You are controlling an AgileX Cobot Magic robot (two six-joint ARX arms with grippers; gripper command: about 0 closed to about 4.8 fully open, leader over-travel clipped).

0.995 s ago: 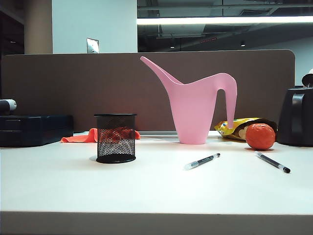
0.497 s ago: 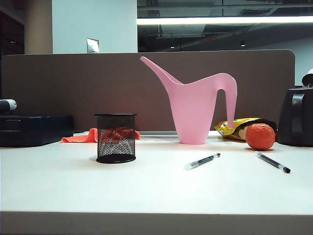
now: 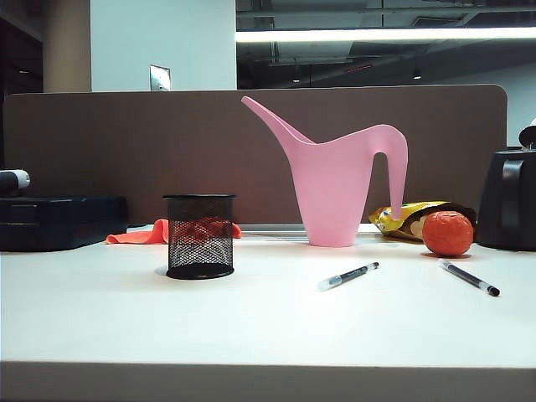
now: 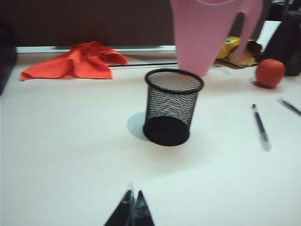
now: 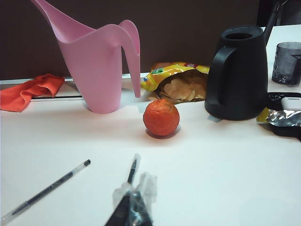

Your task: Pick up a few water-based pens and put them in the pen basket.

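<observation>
**Q:** What lies nearest on the white tabletop [image 3: 251, 327]?

**A:** Two slim stick pens with dark and translucent barrels lie flat on its right half. The nearer pen [image 3: 347, 275] points diagonally, pale end toward the front edge; the farther pen [image 3: 469, 278] lies well apart, further right, black tip forward. Neither is held.

**Q:** And the grippers?

**A:** Neither shows in the exterior view. The left gripper [image 4: 131, 212] appears in its wrist view as two dark fingertips pressed together, holding nothing, hovering short of the cup. The right gripper [image 5: 129, 209] also has its tips together, empty, high over the table and still short of one pen [image 5: 133, 169], with the other pen [image 5: 44, 190] lying off to the side. Translucent film clings around its fingers.

**Q:** Where is the pen basket?

**A:** The small black wire-mesh cylindrical cup [image 3: 199, 236] stands upright left of centre, well apart from both pens, see-through, nothing visible inside.

**Q:** What crowds the back?

**A:** A tall pink plastic watering can [image 3: 335, 180] behind the nearer pen; a round orange fruit [image 3: 446, 234] just beyond the farther one; an open yellow crisp packet [image 3: 406, 219]; a black plastic jug [image 3: 508, 199] at the right edge; a crumpled orange cloth [image 3: 142, 234] behind the cup; a brown partition [image 3: 126, 151] at the rear.
</observation>
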